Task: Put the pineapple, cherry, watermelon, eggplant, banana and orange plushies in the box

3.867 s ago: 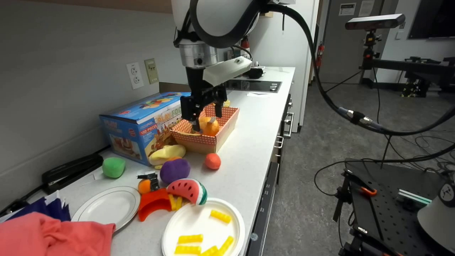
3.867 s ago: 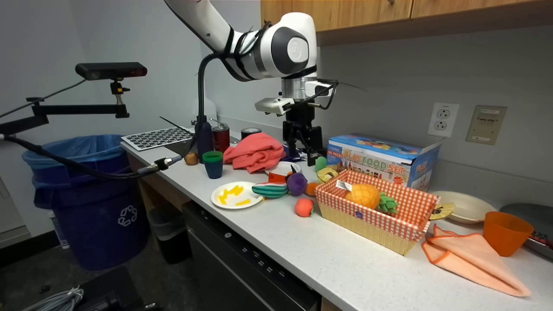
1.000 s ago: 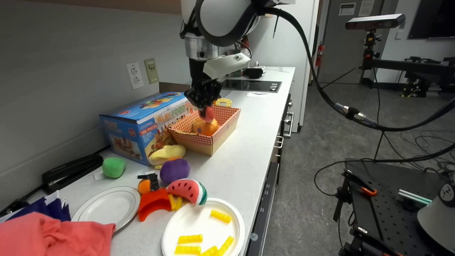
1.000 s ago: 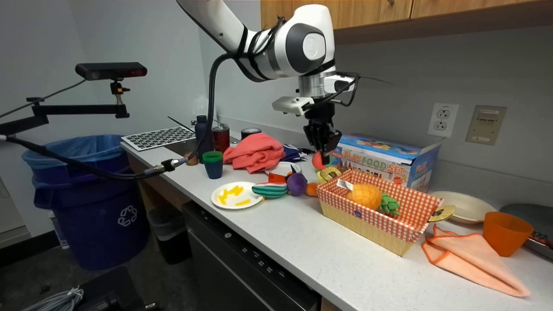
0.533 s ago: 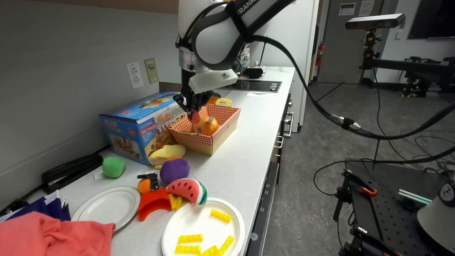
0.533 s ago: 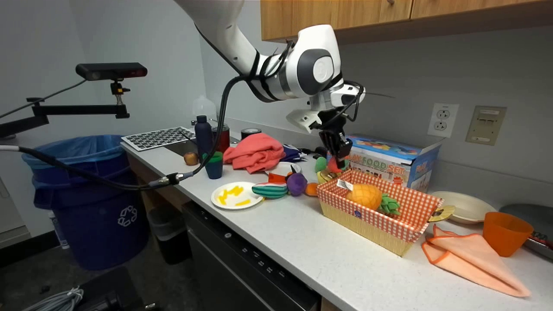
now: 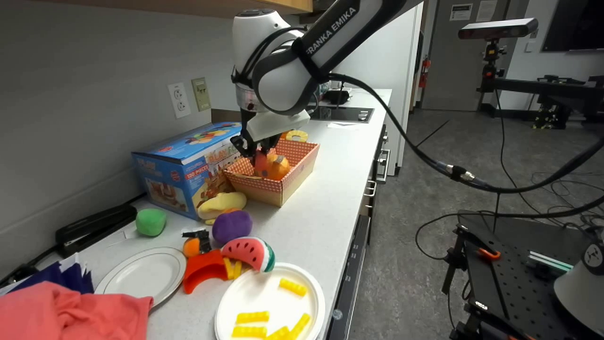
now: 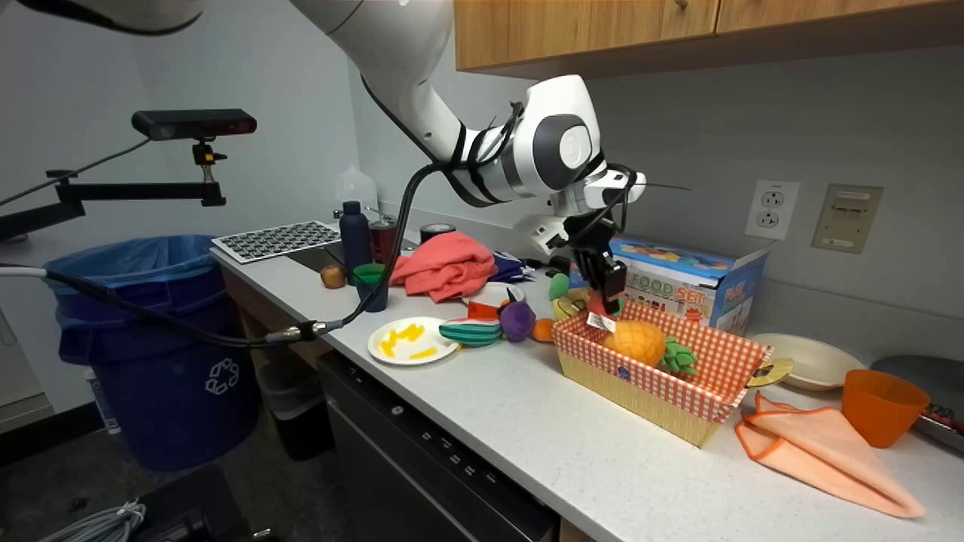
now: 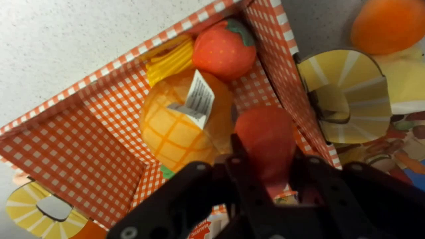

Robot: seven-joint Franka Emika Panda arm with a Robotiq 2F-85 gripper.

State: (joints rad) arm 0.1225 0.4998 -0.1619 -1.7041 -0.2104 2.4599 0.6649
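A black two-fingered gripper (image 9: 266, 145) releases the soft red cherry (image 9: 265, 127) over the box (image 8: 640, 399), its lining gingham-checked, its outer walls straw-coloured and weave-patterned. The cherry blurs in the wrist view, its lower end dim between the fingers; whether it touches the plump, diamond-patterned pineapple (image 9: 179, 136) in the box cannot be made out. Only the wrist view shows a seed-dotted strawberry (image 9: 224, 49) and ridged yellow sticks (image 9: 171, 63) in a corner; the pineapple's green leaves (image 8: 679, 355), mostly hidden there, stand clear in an exterior view. On the speckled counter (image 8: 482, 399), the watermelon (image 7: 245, 251) bares its seeded red face in an exterior view; in an exterior view its striped rind (image 8: 471, 331) shows. The round orange (image 9: 386, 26), cut off at the wrist view's edge, peeks between the rounded purple eggplant (image 7: 232, 226) and yellow banana (image 7: 222, 205) in an exterior view.
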